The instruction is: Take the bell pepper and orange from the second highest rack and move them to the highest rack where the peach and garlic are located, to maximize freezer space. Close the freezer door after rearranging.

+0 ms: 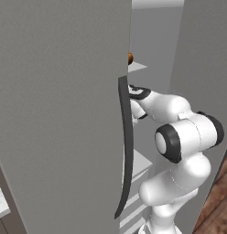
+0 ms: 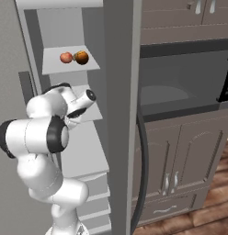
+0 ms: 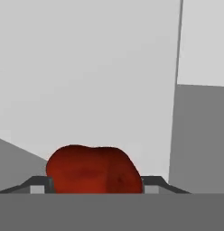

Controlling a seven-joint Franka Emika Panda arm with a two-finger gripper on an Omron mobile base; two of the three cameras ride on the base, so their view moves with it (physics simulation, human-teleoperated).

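The tall plain grey freezer (image 2: 70, 27) is standing open, its flat matte grey freezer door (image 1: 56, 114) swung at nine o'clock. The white arm is reaching onto the second-highest pale shelf (image 2: 90, 114). The tool (image 3: 93, 189) is pinching the glossy red bell pepper (image 3: 93, 170), lying crosswise at six o'clock. No writing is showing.

The arm (image 1: 179, 137) is glossy white, built of rounded, bulging segments. Black rings band its joints, and a round white cap closes one end of the big elbow cylinder. The wrist carries a dark collar.
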